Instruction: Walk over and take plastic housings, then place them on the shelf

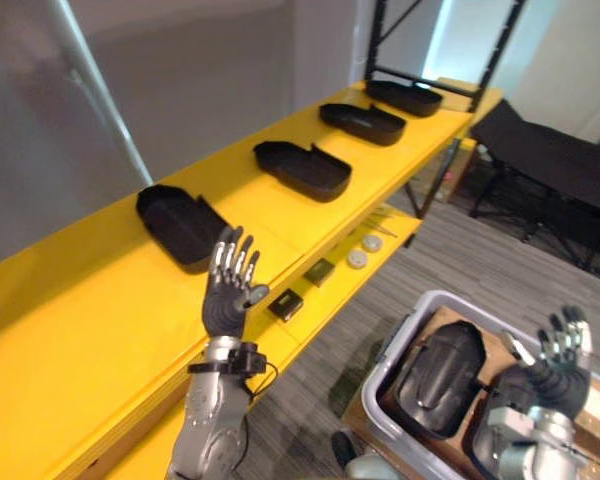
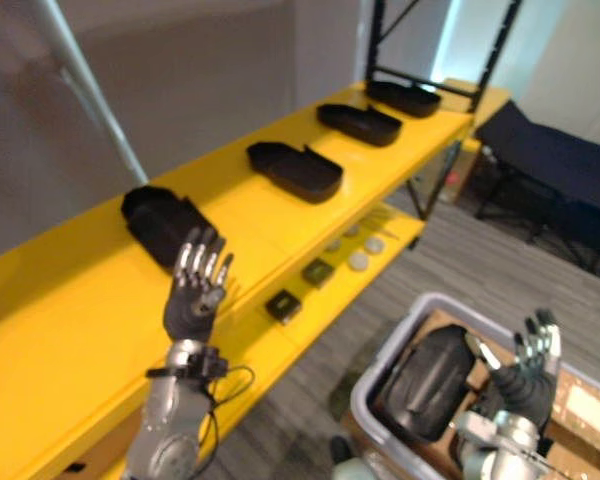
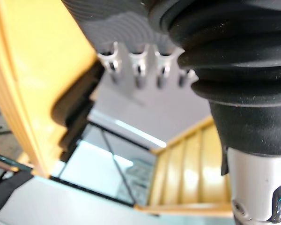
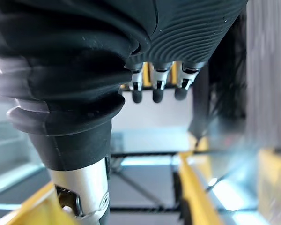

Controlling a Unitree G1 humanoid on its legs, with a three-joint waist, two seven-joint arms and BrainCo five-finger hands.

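A long yellow two-tier shelf (image 1: pixel 100 330) runs away from the robot, and four black plastic housings lie in a row along its top board: the nearest housing (image 1: pixel 180 225), a second (image 1: pixel 302 168), a third (image 1: pixel 363 122) and the farthest (image 1: pixel 405 97), each well apart from the next. The left hand (image 1: pixel 228 300) is raised at the shelf's front edge, back towards the camera, its fingers (image 1: pixel 236 262) straight and slightly spread, holding nothing. Their tips are just beside the nearest housing, though I cannot tell whether they touch it. On the lower board lie two small black square parts (image 1: pixel 285 304) and two pale round discs (image 1: pixel 357 259). Down at the right, a light grey plastic bin (image 1: pixel 390 360) on the striped grey carpet holds another dark moulded housing (image 1: pixel 442 375). The right hand (image 1: pixel 558 375) hangs over this bin, fingers upright, relaxed and apart, empty.
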